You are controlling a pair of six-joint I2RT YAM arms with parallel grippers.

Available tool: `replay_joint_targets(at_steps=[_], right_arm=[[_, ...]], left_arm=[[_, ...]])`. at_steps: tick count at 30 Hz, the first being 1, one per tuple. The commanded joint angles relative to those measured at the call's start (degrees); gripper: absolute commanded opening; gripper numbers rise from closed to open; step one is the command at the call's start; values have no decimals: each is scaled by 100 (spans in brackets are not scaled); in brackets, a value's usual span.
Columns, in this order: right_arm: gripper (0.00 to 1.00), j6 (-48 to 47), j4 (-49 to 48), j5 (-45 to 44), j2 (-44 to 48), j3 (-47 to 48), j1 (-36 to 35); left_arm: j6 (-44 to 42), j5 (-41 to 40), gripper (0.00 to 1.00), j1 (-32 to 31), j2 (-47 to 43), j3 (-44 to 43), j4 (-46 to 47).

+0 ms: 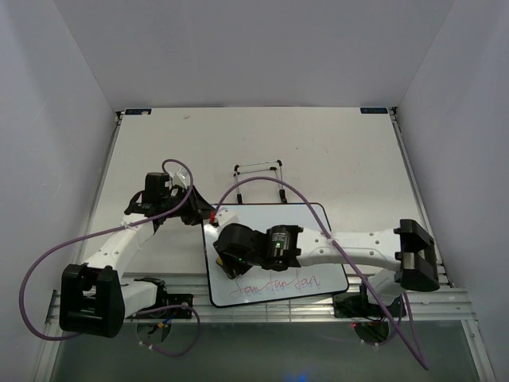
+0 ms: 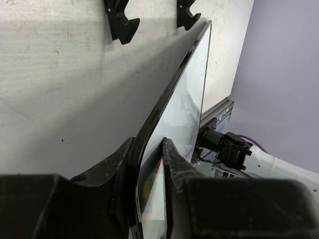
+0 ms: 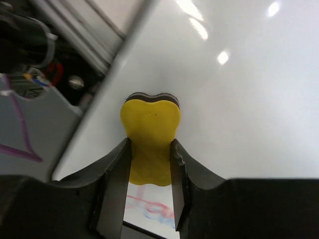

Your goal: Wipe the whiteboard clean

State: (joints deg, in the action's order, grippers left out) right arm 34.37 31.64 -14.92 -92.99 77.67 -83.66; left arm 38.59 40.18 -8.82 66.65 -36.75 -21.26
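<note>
The whiteboard (image 1: 306,223) lies near the table's front centre, with red cursive scribble (image 1: 278,283) along its near edge. My left gripper (image 1: 200,209) is shut on the board's far-left rim; the left wrist view shows the black rim (image 2: 164,102) clamped between the jaws (image 2: 148,164). My right gripper (image 1: 227,259) is shut on the yellow eraser (image 3: 149,134) and presses it on the board's left part. In the right wrist view the white surface (image 3: 239,99) fills most of the frame, and red scribble (image 3: 149,204) shows below the eraser.
A thin silver wire easel stand (image 1: 258,179) with black joints and feet lies just behind the board; its feet show in the left wrist view (image 2: 122,22). Aluminium rails (image 1: 318,306) run along the table's front edge. White walls enclose the table on three sides.
</note>
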Motion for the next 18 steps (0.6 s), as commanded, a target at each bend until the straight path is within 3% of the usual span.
replay_joint_targets(at_steps=[1,5,11,13,18], right_arm=[[23,350,352,-363,561,-1216,279],[24,781,343,-266,1824,-2842,709],[25,835,352,111,3915,-4828,2115],[25,581,352,295,4261,-4980,2634],[24,281,2,787,4158,-4605,2723]], left_arm=[[-844,-380,0,-155,-91,81,-449],[-844,-450,0,-155,-170,54,-485],[-853,-459,0,-155,-284,37,-511],[-853,-441,0,-155,-276,37,-502],[-888,-380,0,-155,-179,28,-502]])
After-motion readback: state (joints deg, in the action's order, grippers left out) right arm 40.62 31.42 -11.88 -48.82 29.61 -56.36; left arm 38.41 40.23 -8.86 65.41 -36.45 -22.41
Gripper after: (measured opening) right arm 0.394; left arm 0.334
